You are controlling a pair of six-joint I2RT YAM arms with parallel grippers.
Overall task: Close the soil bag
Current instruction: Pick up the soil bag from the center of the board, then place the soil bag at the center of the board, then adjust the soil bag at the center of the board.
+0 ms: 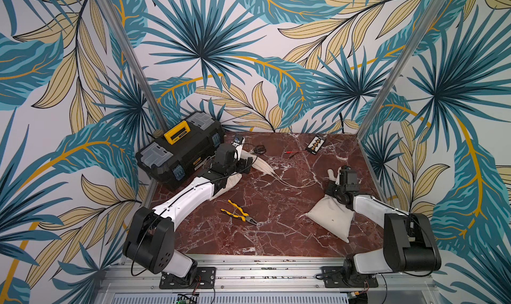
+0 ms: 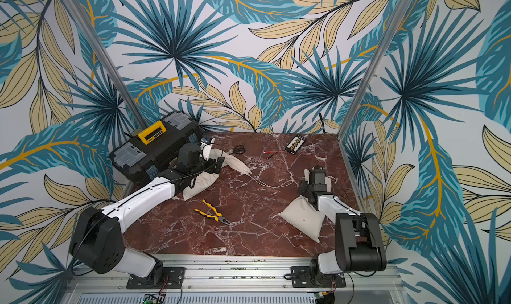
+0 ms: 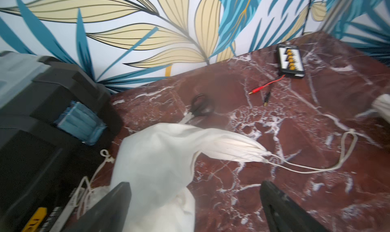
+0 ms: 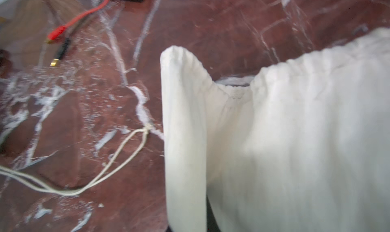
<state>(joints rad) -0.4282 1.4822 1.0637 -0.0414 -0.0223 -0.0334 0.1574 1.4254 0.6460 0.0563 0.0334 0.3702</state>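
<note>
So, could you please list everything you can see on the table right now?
toolbox: one, black with yellow handle, far left corner.
left bag: one, white cloth, beside toolbox, neck cinched.
right bag: one, white cloth, right side, neck raised.
drawstring: one loop, white, trailing from left bag.
pliers: one, yellow-black, front centre.
scissors: one, black, behind left bag.
connector board: one, black, far right; red and black leads.
table: one, red marble.
arms: two, white-black, front rail.
left tool: open, over left bag.
right tool: shut on right bag's neck.

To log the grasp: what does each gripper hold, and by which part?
Right gripper: soil bag, seemingly by the cloth under its mouth. Left gripper: nothing.
</note>
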